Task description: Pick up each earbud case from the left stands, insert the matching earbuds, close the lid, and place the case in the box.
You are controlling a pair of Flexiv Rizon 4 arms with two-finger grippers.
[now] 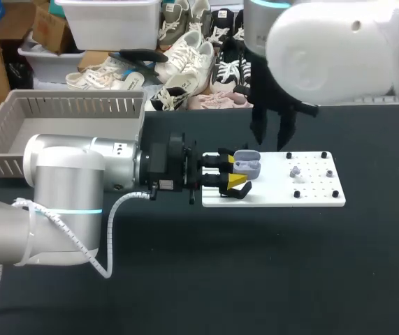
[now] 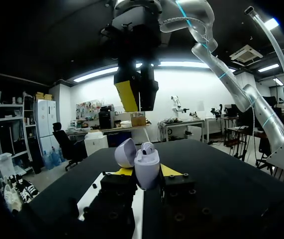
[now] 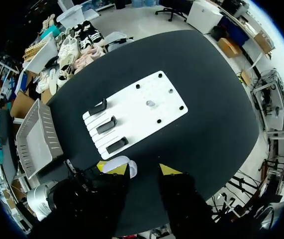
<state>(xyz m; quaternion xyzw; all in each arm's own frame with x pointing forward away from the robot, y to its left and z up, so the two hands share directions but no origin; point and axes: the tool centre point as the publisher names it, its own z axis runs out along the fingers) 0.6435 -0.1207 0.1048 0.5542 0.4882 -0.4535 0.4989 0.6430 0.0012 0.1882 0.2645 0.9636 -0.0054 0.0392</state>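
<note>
Earbud case (image 2: 146,169), lavender, sits upright in the grip of the left pincer (image 1: 230,172), one yellow-tipped finger pressed to each side. Its lid (image 2: 126,152) is tipped open and one earbud (image 2: 148,148) is seated inside. The case is held over the stand end of a white board (image 1: 276,192), where three black stands (image 3: 106,124) sit in a row. A loose earbud (image 1: 295,172) lies farther along the board among small black pegs. The right pincer (image 3: 139,168) hangs above the case, fingers apart and gripping nothing. A grey slatted box (image 1: 66,105) stands on the dark bench (image 1: 325,265) well apart from the board, beside the left arm.
</note>
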